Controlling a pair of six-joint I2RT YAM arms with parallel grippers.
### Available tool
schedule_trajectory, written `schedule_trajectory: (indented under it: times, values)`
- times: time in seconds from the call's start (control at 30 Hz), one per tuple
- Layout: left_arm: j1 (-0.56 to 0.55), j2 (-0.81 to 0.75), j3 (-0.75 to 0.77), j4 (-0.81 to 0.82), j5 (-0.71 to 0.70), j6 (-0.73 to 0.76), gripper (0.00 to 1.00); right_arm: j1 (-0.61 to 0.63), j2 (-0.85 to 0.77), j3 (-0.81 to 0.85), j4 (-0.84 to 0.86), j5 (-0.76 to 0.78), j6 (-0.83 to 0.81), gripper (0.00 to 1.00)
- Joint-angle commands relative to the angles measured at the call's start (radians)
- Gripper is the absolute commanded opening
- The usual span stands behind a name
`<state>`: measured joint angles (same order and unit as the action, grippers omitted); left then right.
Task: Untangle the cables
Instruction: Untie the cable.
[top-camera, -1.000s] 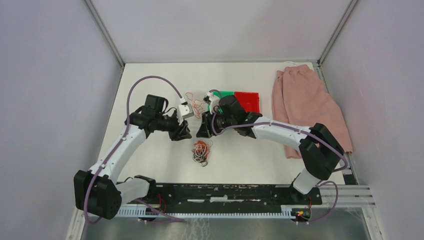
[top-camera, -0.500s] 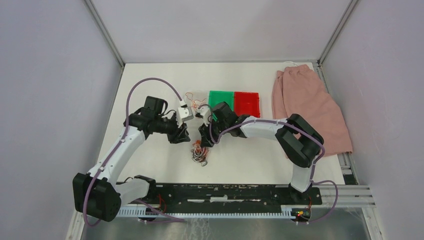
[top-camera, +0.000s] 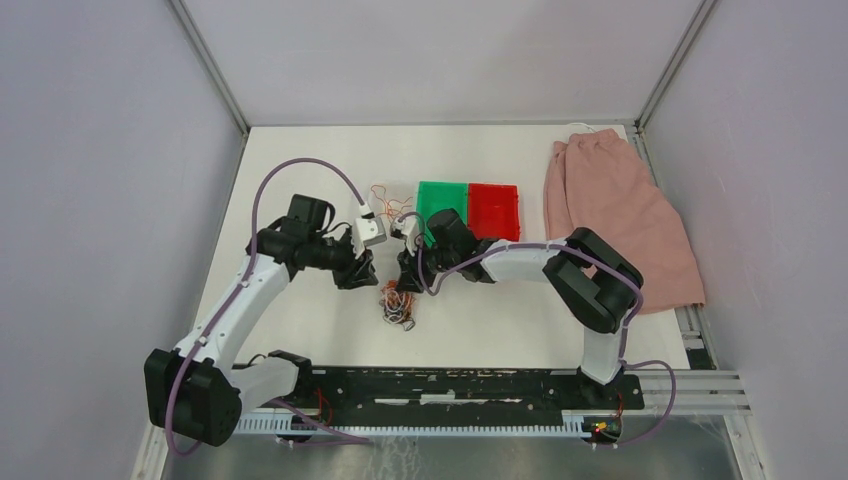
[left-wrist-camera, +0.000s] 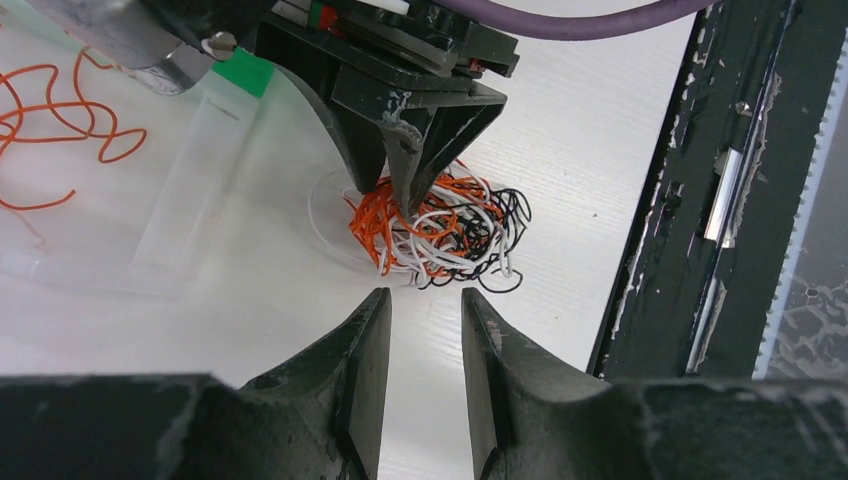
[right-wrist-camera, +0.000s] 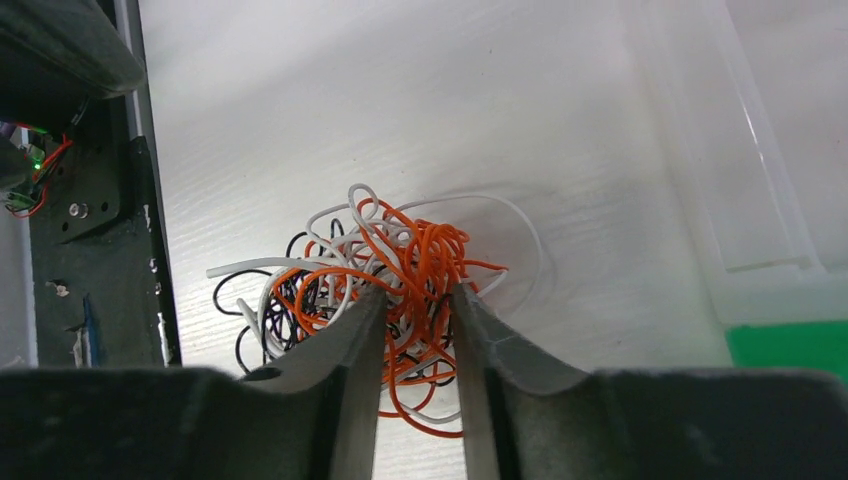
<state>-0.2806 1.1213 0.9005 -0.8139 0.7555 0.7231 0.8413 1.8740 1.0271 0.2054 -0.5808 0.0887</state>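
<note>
Cables (left-wrist-camera: 445, 230), curly orange, white, black clump

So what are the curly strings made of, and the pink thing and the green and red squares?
The curly strings look like thin wires coated in smooth plastic: glossy, holding stiff loops. The pink thing looks like soft cloth: matte, with folds. The green square and red square are probably hard plastic: flat, bright, even colour.

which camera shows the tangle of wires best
Right wrist: the wires fill the middle, single orange, white and black loops distinct. Left wrist shows them smaller, the right end effector poking in. Top view: a tiny clump.
</note>
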Motion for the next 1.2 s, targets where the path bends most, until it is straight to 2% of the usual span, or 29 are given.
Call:
schedule_trajectory:
  times: [0.0,0.13,0.3,0.47,0.63,0.83,0.93,1.17]
  values:
    - [0.005,0.006,-0.015,0.001,-0.021,0.065,0.39,0.013,0.012,-0.014,0.105,-0.009,0.018,0.32]
    - [0.004,0.003,-0.035,0.001,-0.044,0.102,0.39,0.013,-0.027,-0.043,0.189,0.002,0.053,0.11]
    - [0.004,-0.037,-0.063,0.054,-0.042,0.094,0.35,0.017,-0.122,-0.079,0.251,0.006,0.110,0.01]
    - [0.004,-0.068,-0.080,0.122,-0.019,0.058,0.30,0.049,-0.209,-0.092,0.263,0.016,0.150,0.00]
    - [0.001,-0.071,-0.079,0.124,0.004,0.065,0.29,0.087,-0.253,-0.076,0.222,0.023,0.161,0.00]
    - [0.001,-0.094,-0.078,0.050,-0.014,0.158,0.16,0.104,-0.284,-0.087,0.212,0.049,0.168,0.00]
    - [0.001,-0.112,-0.090,0.041,-0.024,0.185,0.13,0.104,-0.284,-0.091,0.207,0.046,0.180,0.00]
    - [0.001,-0.205,-0.149,0.281,-0.064,0.022,0.03,0.106,-0.267,-0.091,0.207,0.012,0.219,0.02]
